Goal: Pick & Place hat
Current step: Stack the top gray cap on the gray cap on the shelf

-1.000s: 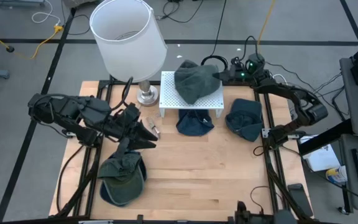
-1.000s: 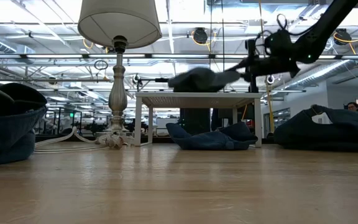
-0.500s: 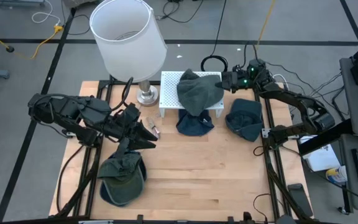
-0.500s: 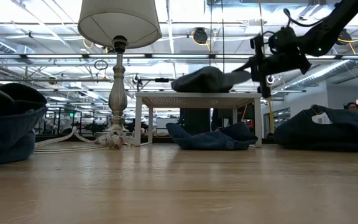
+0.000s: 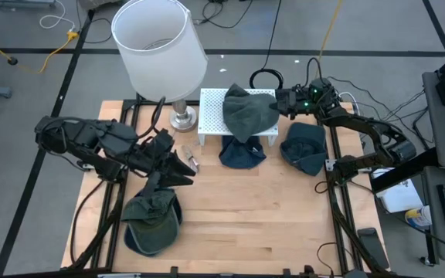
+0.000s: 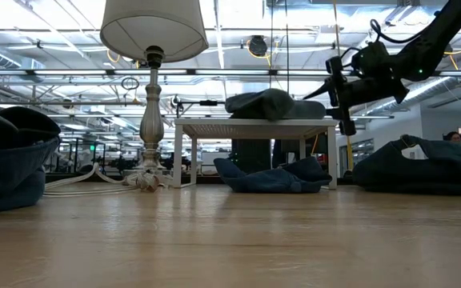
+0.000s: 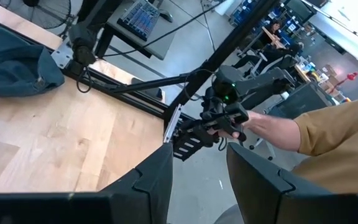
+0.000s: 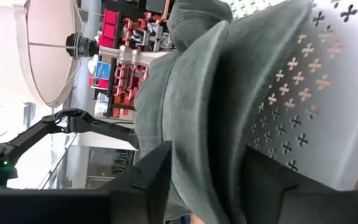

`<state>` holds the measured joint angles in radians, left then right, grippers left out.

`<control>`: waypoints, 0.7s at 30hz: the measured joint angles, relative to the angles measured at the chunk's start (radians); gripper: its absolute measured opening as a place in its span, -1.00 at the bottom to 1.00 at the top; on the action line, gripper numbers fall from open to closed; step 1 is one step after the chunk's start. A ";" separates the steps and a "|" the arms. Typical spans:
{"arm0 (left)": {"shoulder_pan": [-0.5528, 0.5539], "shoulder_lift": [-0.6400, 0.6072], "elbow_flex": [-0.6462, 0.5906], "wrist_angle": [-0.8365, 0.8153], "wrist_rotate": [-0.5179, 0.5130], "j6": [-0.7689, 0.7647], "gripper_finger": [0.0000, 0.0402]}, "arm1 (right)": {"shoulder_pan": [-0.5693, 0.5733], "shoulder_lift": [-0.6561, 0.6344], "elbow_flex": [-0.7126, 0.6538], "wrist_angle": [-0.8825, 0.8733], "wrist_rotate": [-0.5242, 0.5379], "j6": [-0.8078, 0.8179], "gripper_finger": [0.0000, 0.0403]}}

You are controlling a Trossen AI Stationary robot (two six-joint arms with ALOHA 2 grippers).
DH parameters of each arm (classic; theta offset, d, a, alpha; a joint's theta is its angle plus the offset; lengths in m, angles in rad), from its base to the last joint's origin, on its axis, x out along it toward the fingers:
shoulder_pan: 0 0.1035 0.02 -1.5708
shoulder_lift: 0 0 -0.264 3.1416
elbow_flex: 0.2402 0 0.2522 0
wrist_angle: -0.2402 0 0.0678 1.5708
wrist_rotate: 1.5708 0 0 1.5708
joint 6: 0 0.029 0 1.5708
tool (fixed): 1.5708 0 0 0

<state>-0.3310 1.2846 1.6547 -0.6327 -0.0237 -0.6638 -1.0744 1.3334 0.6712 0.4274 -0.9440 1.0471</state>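
Note:
A grey-green hat (image 5: 247, 112) lies on top of the white perforated shelf (image 5: 209, 116) at the far middle of the table, resting on its underside (image 6: 272, 104). My right gripper (image 5: 280, 100) stands level at the shelf's right end, open. In the right wrist view the hat's edge (image 8: 229, 93) fills the gap between its fingers. My left gripper (image 5: 188, 166) hangs open above the table's left half with nothing between its fingers (image 7: 197, 180). My right gripper's open fingers (image 8: 154, 168) stand on either side of the hat's right-hand edge (image 8: 210, 124), coming level from the table's right. I cannot tell whether they touch the cloth. The hat lies bunched on the shelf top.
A dark blue hat (image 5: 242, 152) lies under the shelf and another blue one (image 5: 304, 147) to its right. Two more hats (image 5: 151, 216) are stacked at the near left. A lamp (image 5: 159, 50) stands far left. A person's hand (image 7: 272, 130) shows beyond the table.
My right gripper has carried the grey-green hat down and a little toward the table's right edge. The hat, held clear above the shelf before, now rests on the shelf top. Its edge still reaches between the fingers.

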 joint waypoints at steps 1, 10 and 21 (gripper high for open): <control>-0.004 0.000 0.000 0.000 0.000 0.000 -0.23 | 0.000 0.000 0.000 0.002 -0.007 0.007 -0.17; -0.019 0.000 0.000 0.001 0.000 0.000 -0.23 | 0.000 0.000 0.000 -0.003 0.013 0.041 0.08; -0.019 0.000 0.000 0.002 0.024 -0.021 -0.23 | -0.024 -0.002 0.000 -0.029 0.026 0.016 0.04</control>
<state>-0.3500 1.2846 1.6547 -0.6304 0.0006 -0.6850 -1.0984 1.3316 0.6712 0.3981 -0.9178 1.0634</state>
